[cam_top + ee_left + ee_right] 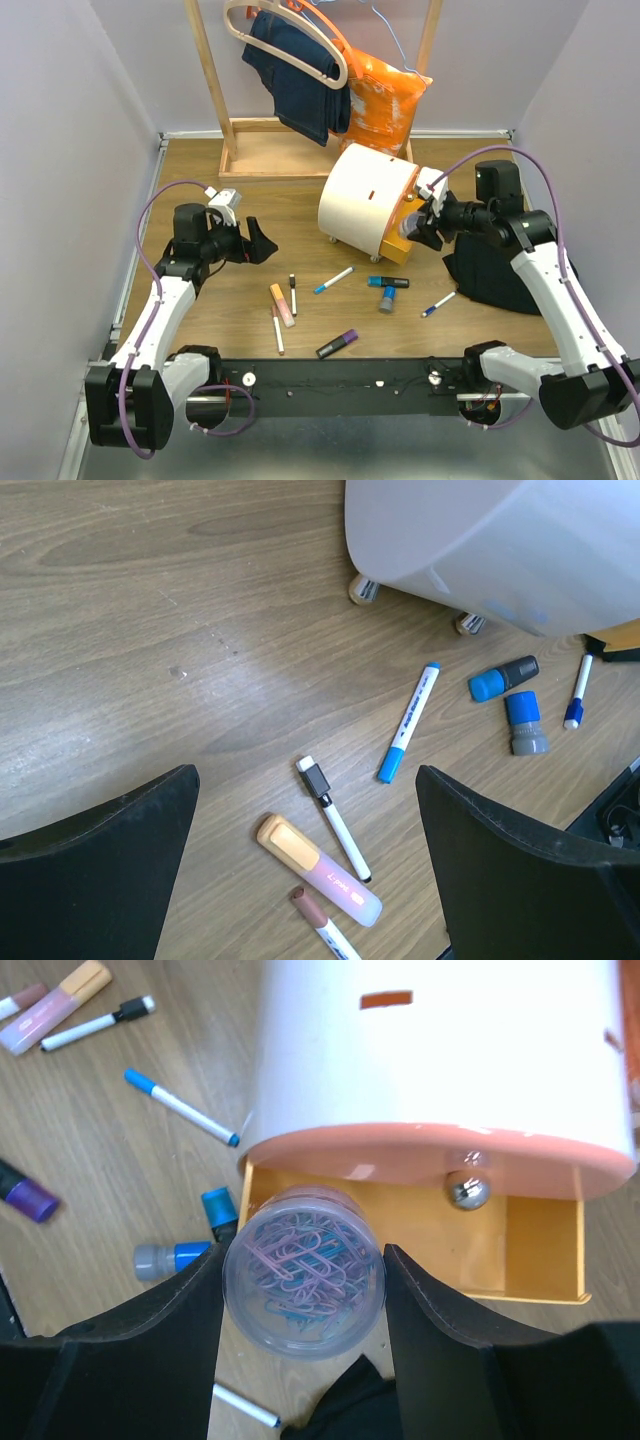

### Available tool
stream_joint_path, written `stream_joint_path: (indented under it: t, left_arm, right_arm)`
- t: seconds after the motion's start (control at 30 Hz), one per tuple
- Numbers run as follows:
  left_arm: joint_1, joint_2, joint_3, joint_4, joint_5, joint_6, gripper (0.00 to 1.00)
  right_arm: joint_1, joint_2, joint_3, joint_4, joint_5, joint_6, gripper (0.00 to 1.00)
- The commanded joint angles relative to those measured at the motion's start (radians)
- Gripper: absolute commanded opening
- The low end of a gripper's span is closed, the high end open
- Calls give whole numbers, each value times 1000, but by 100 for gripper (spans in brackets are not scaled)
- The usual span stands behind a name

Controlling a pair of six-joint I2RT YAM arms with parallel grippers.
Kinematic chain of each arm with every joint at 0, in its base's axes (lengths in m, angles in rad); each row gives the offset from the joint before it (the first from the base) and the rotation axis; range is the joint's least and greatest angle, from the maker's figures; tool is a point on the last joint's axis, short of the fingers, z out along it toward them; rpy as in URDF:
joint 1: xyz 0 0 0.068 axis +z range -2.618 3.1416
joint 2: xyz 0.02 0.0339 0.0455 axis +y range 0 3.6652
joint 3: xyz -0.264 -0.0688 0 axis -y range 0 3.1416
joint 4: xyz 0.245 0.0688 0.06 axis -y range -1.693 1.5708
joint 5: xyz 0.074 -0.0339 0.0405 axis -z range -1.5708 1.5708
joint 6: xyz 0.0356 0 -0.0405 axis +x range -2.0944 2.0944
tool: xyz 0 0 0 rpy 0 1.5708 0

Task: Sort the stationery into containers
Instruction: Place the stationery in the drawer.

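"Starting at the left: what progress?"

"Empty, the left gripper (258,241) stands spread wide. At its 4 to 6 o'clock, loose pens (292,295) lie on the table (200,300), none seen stowed. One blue-capped pen (333,280) lies flat, long axis 8 to 2 o'clock, cap at 8. Rightward, the right gripper (425,225) clamps a clear tub of paper clips (303,1270) at the open orange drawer (430,1245) of the cabinet (368,195). Sorting, I judge, is barely begun."

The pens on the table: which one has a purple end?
The black-bodied marker, lowest in the top view; only its cap is purple.
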Motion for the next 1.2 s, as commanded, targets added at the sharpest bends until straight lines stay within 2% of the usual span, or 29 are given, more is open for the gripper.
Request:
stream_joint_path:
  t: [0.0, 0.3, 0.53, 1.17]
  left_arm:
    - [9, -43, -30, -18, 22, 3, 99]
    - [21, -54, -31, -36, 17, 10, 99]
    - [26, -37, -31, -12, 19, 6, 99]
    - [32, -36, -57, 4, 16, -2, 99]
  right_arm:
    - [6, 24, 34, 114, 17, 69, 44]
    - [6, 42, -59, 173, 43, 72, 43]
    - [6, 59, -95, 131, 86, 20, 43]
    - [6, 218, -64, 157, 146, 49, 43]
